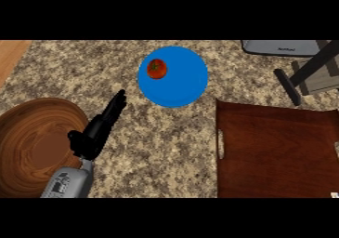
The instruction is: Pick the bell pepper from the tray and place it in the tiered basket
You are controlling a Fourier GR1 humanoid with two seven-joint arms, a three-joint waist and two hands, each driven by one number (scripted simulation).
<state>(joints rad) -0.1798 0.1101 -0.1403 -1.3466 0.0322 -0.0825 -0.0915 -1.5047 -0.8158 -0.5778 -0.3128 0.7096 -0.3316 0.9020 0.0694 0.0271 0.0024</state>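
Bell pepper is not what shows: a red, tomato-like fruit lies on a blue plate, well apart from the brown tray. Left hand hovers over the bench, fingers straight and together, beside a wooden bowl.

A speckled granite counter in beige and brown fills most of the view. A strip of light wood surface borders it at the upper left. A grey appliance sits at the upper right edge, partly cut off.
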